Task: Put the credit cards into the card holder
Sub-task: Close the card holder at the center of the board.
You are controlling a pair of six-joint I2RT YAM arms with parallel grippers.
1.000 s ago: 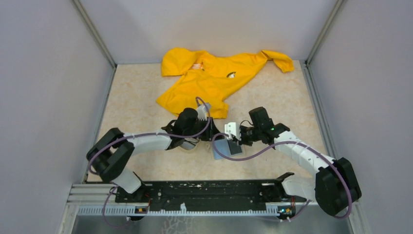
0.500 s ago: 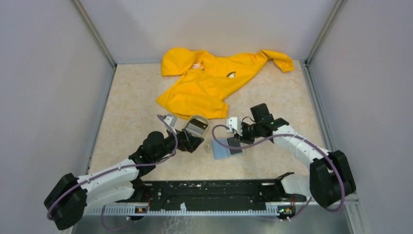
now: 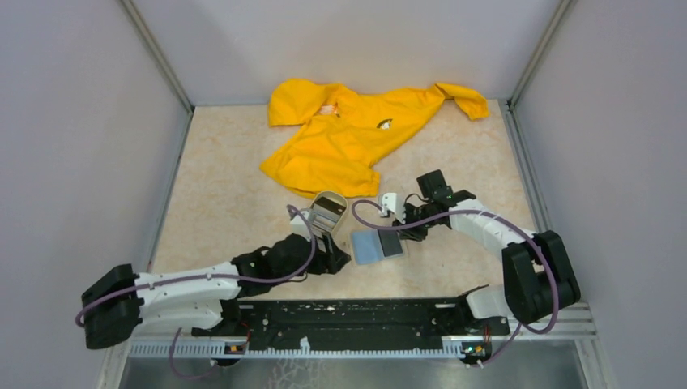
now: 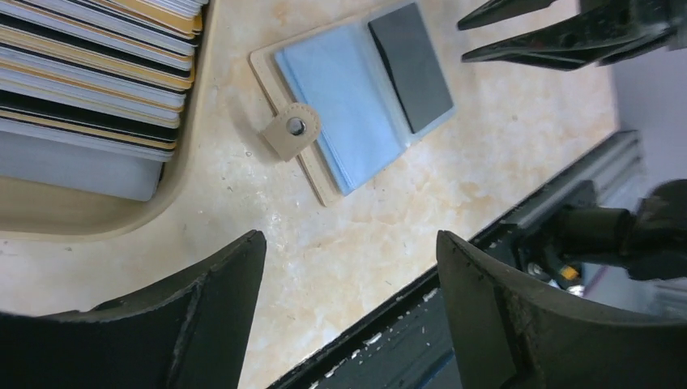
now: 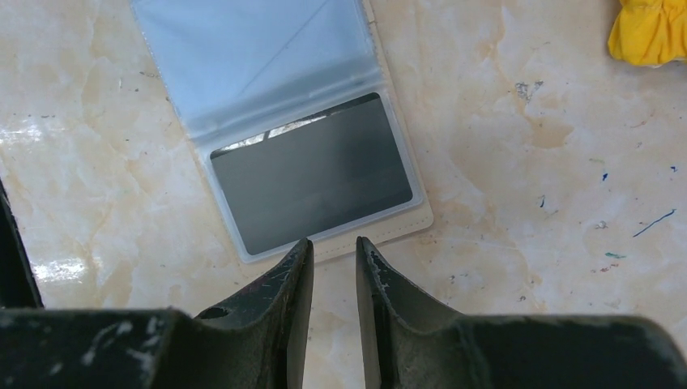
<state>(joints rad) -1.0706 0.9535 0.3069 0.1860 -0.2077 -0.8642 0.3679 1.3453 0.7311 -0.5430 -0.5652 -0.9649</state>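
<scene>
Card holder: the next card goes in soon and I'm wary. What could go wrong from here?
1. The card holder lies open with nothing pinning it; the right fingers at its edge could shove it along.
2. That push might also shift the dark card in its pocket.
3. The cards in the tray sit packed tight; the open left fingers could lift several at once.

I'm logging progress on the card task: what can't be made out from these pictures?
Left wrist view: the stack of credit cards runs off the top and left edges; count unknown.
Right wrist view: the card holder is cut by the top edge; its cloudy blue film hides whether that pocket is filled.
Top view: the dark card is too small to read.
</scene>
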